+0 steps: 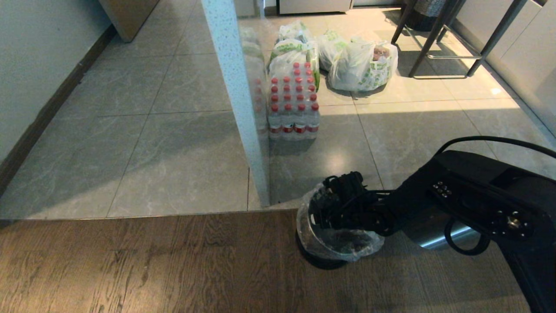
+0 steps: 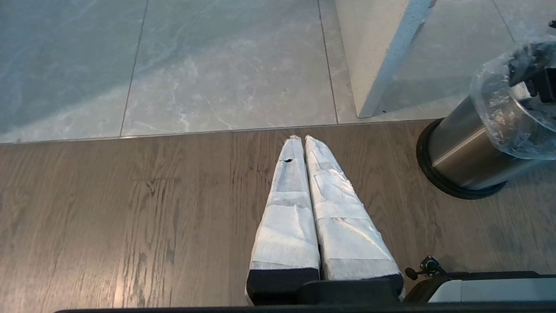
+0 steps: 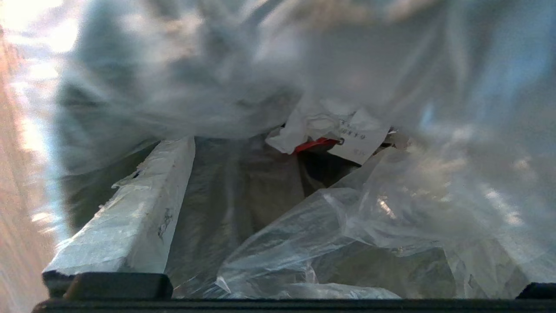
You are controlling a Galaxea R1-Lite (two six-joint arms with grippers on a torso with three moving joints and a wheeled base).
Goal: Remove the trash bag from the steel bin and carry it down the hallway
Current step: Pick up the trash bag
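1. Two things sit close together: the small round brushed-steel bin [image 1: 334,256] stands on the wood floor [image 1: 152,265] beside the white speckled post [image 1: 236,100], and the clear crinkly trash bag [image 1: 304,217] lines it, its edge folded over the bin's rim.
2. The right gripper [image 1: 323,208] reaches into the bin's mouth with jaws spread wide, gripping nothing; one white-wrapped finger [image 3: 130,208] lies against the liner inside.
3. Closing on a thin fold alone could tear the film, or it could slip free.
4. Crumpled paper [image 3: 339,130] at the bin's bottom might spill if the bag rips.
5. Pulling sideways could tip the light bin.
6. The left gripper [image 2: 304,143] hangs closed beside the bin, idle.
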